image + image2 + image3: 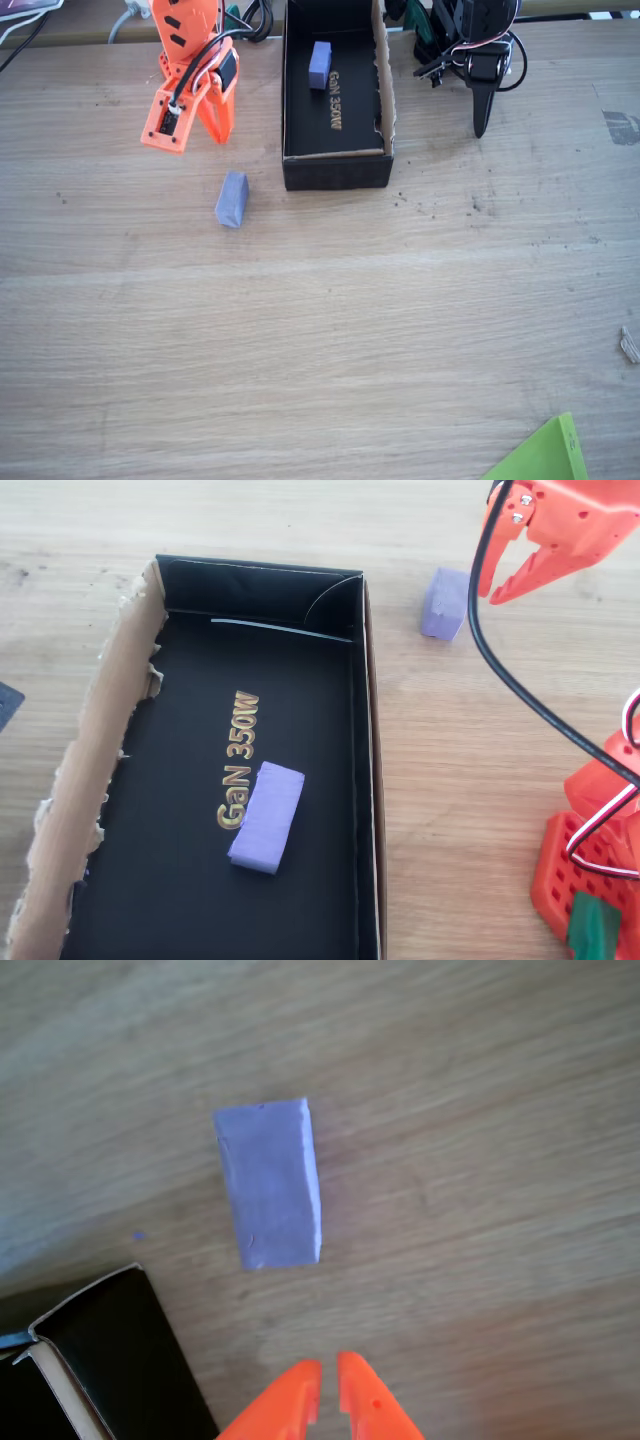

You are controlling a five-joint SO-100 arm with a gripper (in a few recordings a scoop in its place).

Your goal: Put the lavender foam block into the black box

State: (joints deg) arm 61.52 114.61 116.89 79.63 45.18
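- I hold the orange pincer (328, 1380) above the counter (400, 320), its tips nearly pressed together with a thin slit between them, pinching nothing.
- The lavender foam block (268, 1182) lies flat on the bare wood just outside the black box (368, 780), near one of the box's corners. In the wrist view it sits just ahead of the pincer tips and apart from them.
- A twin lavender block (266, 816) already rests on the black box's floor, beside the gold "GaN 350W" lettering (238, 760), lying at a slight slant.
- In the overhead view the free block sits near the box's lower-left corner, with the pincer hanging above and left of it, beside the box's long wall.
- I judge the pickup has not begun: the tips would have to spread before they could straddle the block.
- The block's long side runs roughly along the pincer's line of approach, which I read as favouring a grip across its narrow width.
- The box's ragged brown cardboard edge (90, 780) is on the wall far from the block, so I expect the smooth black wall to be the one to clear.
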